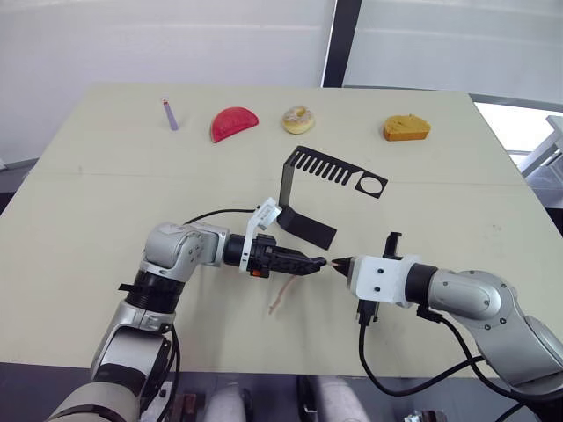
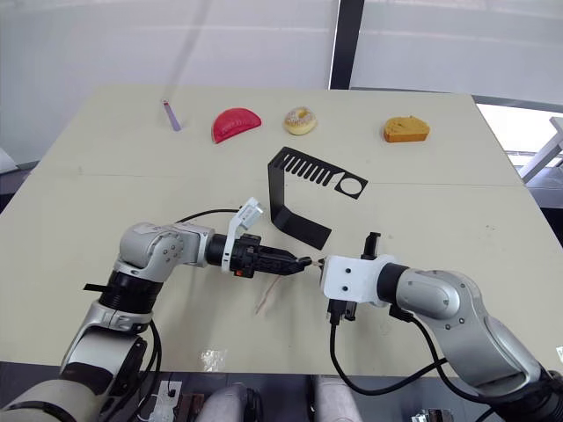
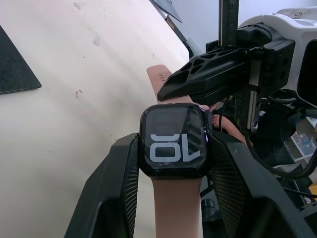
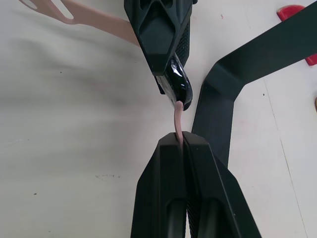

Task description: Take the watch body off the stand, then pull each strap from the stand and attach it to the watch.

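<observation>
Table (image 1: pixel 88 202), pale top, seen from head cam. Stand (image 1: pixel 303 189) upright near centre, base flat on surface, comb-slotted arm w/ ring end pointing toward robot's right; nothing hanging on it.

Left gripper (image 3: pixel 171 163) clamped on watch body (image 3: pixel 174 140): black fingers (image 3: pixel 114 183) pressing both sides of case, screen facing wrist cam, light digits legible. Held just above table, in front of stand base, near centre front. In head view left gripper (image 1: pixel 315 262) reaching toward robot's right, tip to tip w/ right gripper (image 1: pixel 341 263).

One strap (image 3: pixel 177 206), pink-beige, joined to case at edge nearest cam, running down between fingers; in head view trailing below gripper (image 1: pixel 281 294), far end hanging above table.

Second strap (image 4: pixel 177 119) pinched at its end between closed fingers (image 4: pixel 168 183) of right gripper (image 4: pixel 182 141); short visible length running from fingertips up to edge of watch body (image 4: pixel 178 84). Touching case edge; whether seated in slot cannot be told. Same strap visible in left wrist view (image 3: pixel 161 82), behind case, under right gripper's black finger.

Far edge of table, well apart from work: purple stick (image 1: pixel 170 114), red half-round item (image 1: pixel 233 123), doughnut (image 1: pixel 298 118), yellow-orange block (image 1: pixel 405 128). All untouched, left to right in a row.
</observation>
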Robot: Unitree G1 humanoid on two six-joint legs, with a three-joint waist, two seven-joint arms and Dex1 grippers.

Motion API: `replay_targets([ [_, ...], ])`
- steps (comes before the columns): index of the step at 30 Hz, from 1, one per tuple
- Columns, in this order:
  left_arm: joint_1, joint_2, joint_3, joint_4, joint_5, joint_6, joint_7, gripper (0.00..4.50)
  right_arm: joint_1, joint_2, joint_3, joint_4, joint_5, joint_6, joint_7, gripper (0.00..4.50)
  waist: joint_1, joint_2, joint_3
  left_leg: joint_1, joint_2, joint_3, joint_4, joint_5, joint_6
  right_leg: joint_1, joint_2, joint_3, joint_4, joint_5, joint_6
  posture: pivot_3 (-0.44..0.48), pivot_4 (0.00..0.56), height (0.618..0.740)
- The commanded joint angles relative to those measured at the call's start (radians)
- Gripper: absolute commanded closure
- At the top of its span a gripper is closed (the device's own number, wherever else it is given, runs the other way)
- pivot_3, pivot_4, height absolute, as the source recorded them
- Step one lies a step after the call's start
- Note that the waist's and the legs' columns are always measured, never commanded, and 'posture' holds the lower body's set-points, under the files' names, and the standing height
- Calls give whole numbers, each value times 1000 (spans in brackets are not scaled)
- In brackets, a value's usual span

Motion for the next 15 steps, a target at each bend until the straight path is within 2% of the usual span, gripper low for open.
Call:
replay_targets([
  [1,-10,-20,4,-54,-48,-2,-9,2910,-19,13,-1,-20,-8,-2,1,4500,0,0,0,0,0,0,0,0,0,0,0,0,0,0,0,0,150,737],
  [15,-7,-18,5,-54,-47,-7,-7,2910,-29,17,-7,-17,-7,8,3,4500,0,0,0,0,0,0,0,0,0,0,0,0,0,0,0,0,150,737],
])
